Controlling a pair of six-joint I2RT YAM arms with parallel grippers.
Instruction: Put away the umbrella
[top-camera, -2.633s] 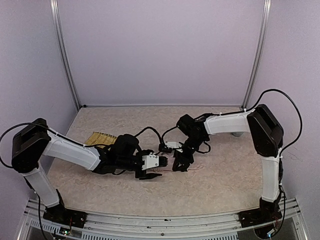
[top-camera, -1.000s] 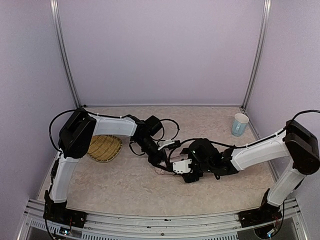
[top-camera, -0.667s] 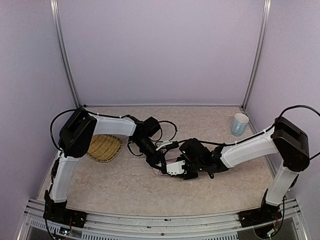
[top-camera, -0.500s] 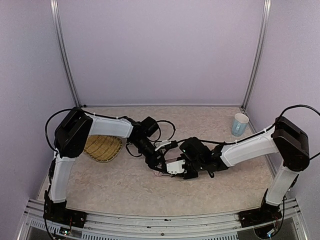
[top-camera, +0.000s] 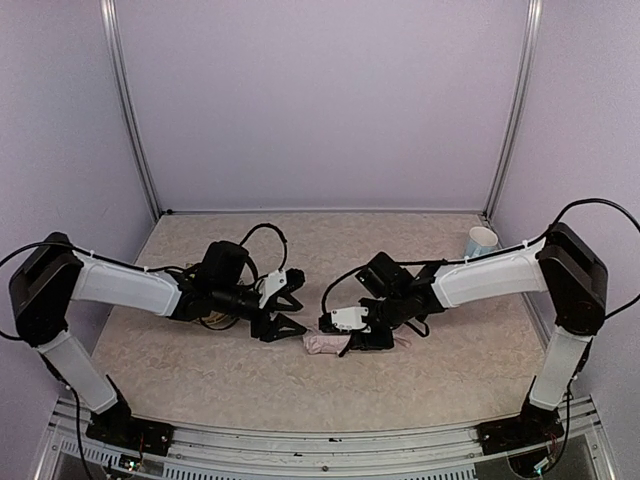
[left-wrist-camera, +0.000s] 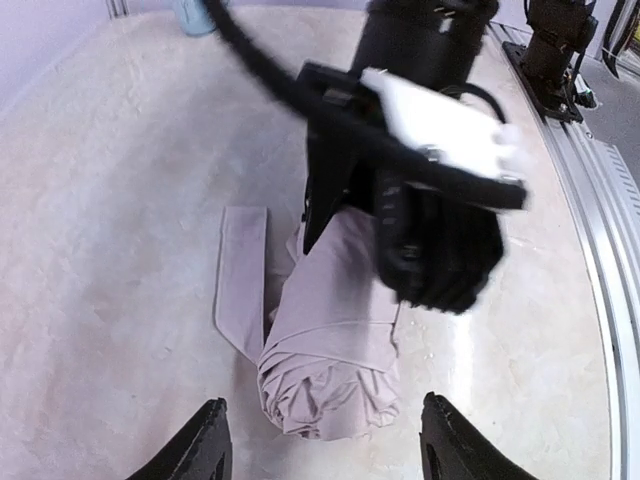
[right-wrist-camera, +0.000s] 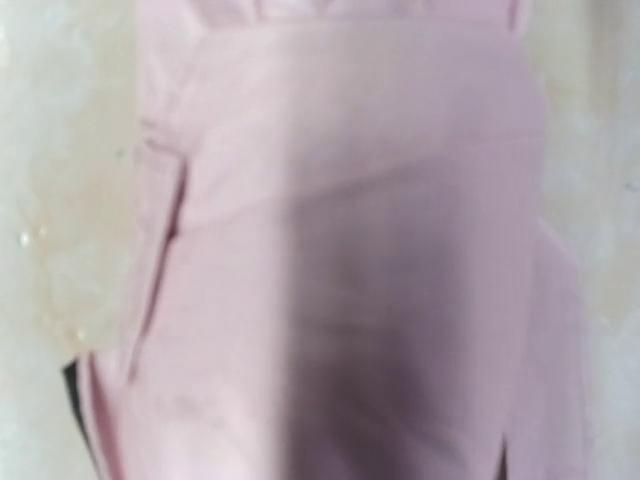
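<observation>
Pink fabric: the umbrella (top-camera: 322, 345) lies collapsed and bunched into a short roll on the table (top-camera: 450, 370), between the two arms. You see no open canopy.
Strap tab (left-wrist-camera: 240, 275): lies flat on the table beside the roll, not wound round it. Treat the bundle as unfastened.
Right gripper (top-camera: 352, 338): sits over the far half of the roll. In the left wrist view its jaws straddle the fabric and look clamped on it. The right wrist view shows only pink cloth at close range.
Left gripper (left-wrist-camera: 325, 455): fingers spread wide with nothing between them, just short of the near end of the roll.
Done: folding and gathering, judging by the bundle.
Left to do: securing the strap and moving the umbrella to its storage place. You cannot tell from these views where that place is.
Cup (top-camera: 481, 242): stands well apart at the far right and is not involved.
</observation>
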